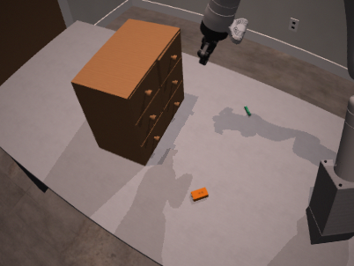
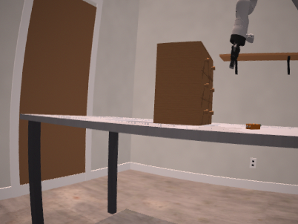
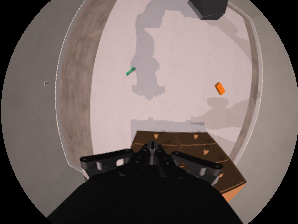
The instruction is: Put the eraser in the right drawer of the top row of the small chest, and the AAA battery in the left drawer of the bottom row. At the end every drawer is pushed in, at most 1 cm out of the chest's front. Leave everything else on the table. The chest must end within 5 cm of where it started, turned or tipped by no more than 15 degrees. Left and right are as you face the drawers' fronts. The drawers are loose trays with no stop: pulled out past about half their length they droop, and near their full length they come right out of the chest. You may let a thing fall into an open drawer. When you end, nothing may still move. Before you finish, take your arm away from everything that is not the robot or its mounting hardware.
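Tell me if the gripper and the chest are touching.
Apart. The exterior view shows plain wall between the gripper and the chest, whose nearest knobs it doesn't reach.

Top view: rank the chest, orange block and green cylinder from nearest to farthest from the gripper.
1. Chest, left of the gripper.
2. Green cylinder, to its lower right.
3. Orange block, far below it in the picture.

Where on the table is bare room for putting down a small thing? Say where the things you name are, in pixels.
Between the green battery [image 1: 247,111] [image 3: 130,71] and orange block [image 1: 200,194] [image 2: 253,126] [image 3: 220,88]. Tighter: along the chest's [image 1: 123,57] [image 2: 178,81] [image 3: 222,167] front, where knobs [image 1: 152,117] [image 2: 206,111] [image 3: 206,152] stick out.
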### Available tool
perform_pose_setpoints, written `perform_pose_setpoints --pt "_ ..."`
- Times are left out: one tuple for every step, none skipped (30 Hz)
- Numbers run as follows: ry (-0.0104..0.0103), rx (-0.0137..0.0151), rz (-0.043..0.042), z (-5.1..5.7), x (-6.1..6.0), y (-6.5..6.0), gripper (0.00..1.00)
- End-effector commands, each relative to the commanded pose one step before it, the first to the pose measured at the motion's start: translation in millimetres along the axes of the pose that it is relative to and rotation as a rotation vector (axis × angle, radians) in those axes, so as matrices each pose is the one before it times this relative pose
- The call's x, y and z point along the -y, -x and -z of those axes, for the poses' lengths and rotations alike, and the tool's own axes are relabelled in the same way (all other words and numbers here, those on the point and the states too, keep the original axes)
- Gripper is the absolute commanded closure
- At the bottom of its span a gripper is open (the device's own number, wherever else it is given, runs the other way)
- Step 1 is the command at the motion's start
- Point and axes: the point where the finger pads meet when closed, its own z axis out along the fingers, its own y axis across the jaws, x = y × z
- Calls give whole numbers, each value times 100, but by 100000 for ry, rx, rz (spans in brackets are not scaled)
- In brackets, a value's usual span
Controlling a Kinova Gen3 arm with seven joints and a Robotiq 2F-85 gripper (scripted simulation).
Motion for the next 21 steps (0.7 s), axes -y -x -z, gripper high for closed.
perform_pose_setpoints --pt "945 1239 803 1151 -685 -898 100" --pt "15 -40 -2 250 -5 -349 100" --pt "16 -42 -3 234 -5 -328 100" --pt "0 0 0 0 0 0 100" --pt "0 0 0 0 0 0 100" --pt "17 -55 -1 212 -6 -300 100" --pt "16 -46 -1 185 -5 -263 100" --pt "18 -48 -2 155 -6 -225 100" --pt "17 -53 0 124 -6 -182 100" --pt "15 -44 -1 92 -5 -137 100" --pt "11 -30 -1 61 -4 -93 100" --pt "7 -17 -1 35 -2 -53 100" --pt "3 -7 0 14 -1 -21 100" --pt "0 -1 0 2 0 -3 100" --pt "1 -5 0 0 0 -1 100" --pt "10 -34 0 2 -3 -10 100" --pt "25 -88 0 6 -8 -26 100" --pt "6 -4 5 17 -1 16 100" --pt "-3 12 6 24 1 24 100" --pt "-2 -17 5 31 1 14 100" --pt "0 0 0 0 0 0 100"
